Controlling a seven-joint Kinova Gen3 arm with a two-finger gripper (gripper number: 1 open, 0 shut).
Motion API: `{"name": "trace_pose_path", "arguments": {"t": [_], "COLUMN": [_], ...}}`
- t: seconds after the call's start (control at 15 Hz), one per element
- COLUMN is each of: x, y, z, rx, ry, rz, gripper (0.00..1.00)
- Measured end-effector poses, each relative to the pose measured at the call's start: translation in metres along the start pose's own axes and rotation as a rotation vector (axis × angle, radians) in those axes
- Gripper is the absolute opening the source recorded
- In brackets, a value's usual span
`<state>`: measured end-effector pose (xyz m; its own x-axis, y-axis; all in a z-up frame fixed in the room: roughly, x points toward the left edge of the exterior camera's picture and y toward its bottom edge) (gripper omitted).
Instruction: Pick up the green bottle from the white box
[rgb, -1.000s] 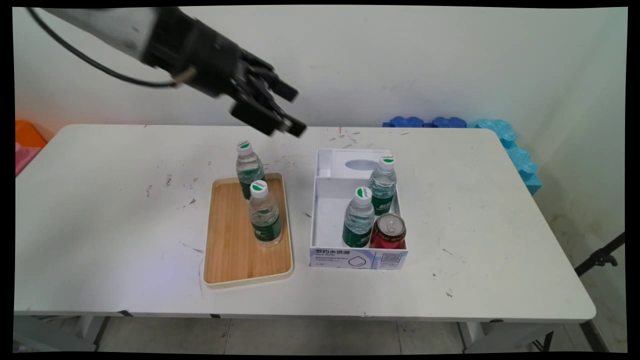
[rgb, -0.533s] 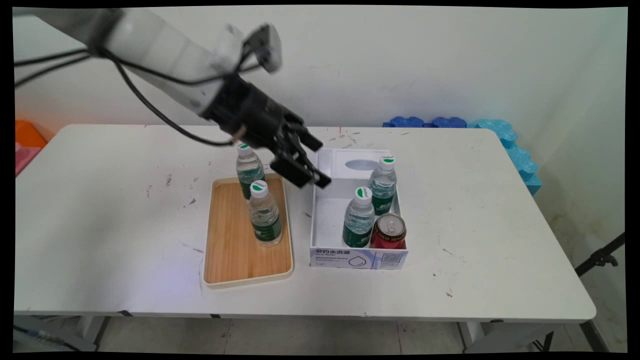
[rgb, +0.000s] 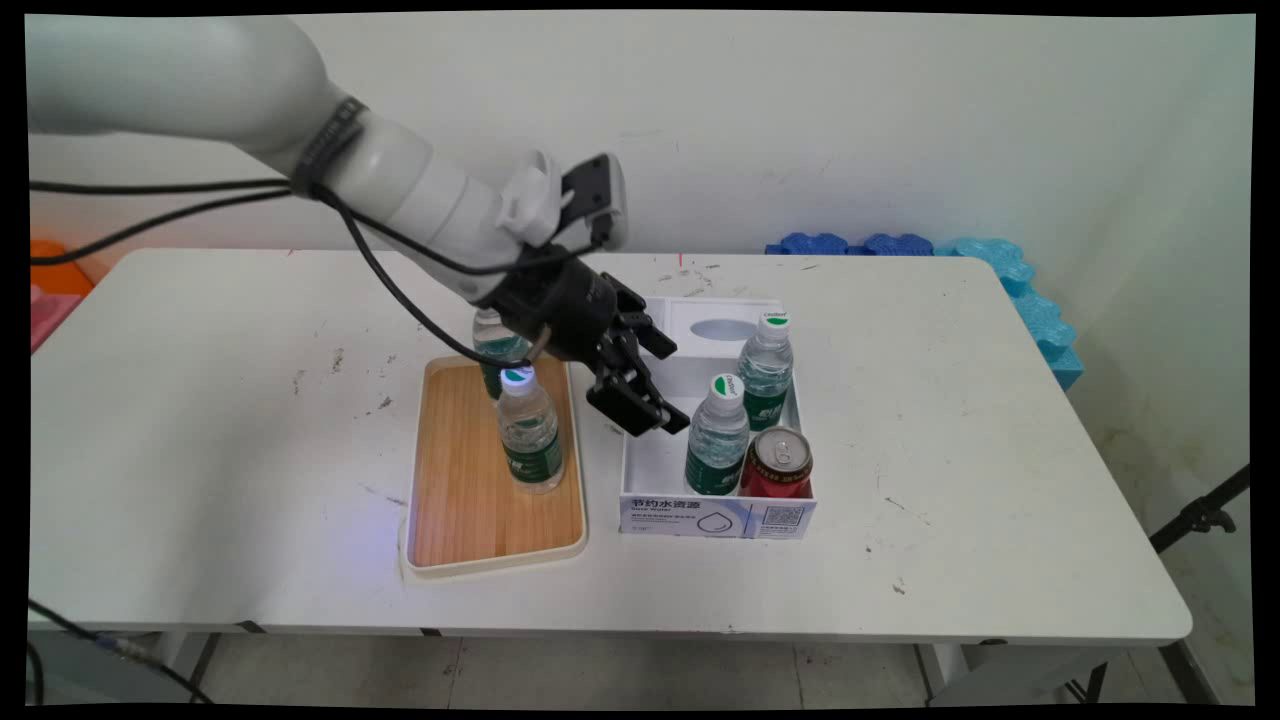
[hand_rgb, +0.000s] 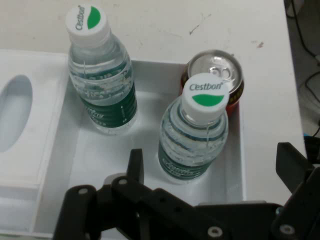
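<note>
White arm (rgb: 400, 190), black cables (rgb: 400, 290)

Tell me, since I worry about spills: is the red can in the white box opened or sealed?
Sealed, it seems. The red can stands upright in the white box, and the hand view shows its pull tab lying flat on an unbroken lid.

hand (rgb: 660, 390) lowered toward box (rgb: 640, 470), open

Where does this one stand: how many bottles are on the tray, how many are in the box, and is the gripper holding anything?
Set down: a near tray bottle and a far tray bottle stand on the wooden tray. In hand: nothing; the gripper is open, over the white box by its front box bottle. In the box: that bottle, a rear box bottle and a red can.
</note>
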<state>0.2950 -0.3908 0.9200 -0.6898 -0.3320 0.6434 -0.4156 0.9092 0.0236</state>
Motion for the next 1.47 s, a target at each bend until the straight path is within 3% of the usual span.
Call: {"name": "trace_pose_path", "arguments": {"t": [0.53,1.4,1.47], "x": [-0.014,-0.021,-0.022], "y": [-0.005,-0.006,-0.006], "z": [0.048,0.087,0.089], "rx": [-0.008,-0.022,-0.021], "ry": [0.009,0.045,0.047], "rz": [0.018,0.033,0.035], "gripper": [1.00,1.00,0.00]}}
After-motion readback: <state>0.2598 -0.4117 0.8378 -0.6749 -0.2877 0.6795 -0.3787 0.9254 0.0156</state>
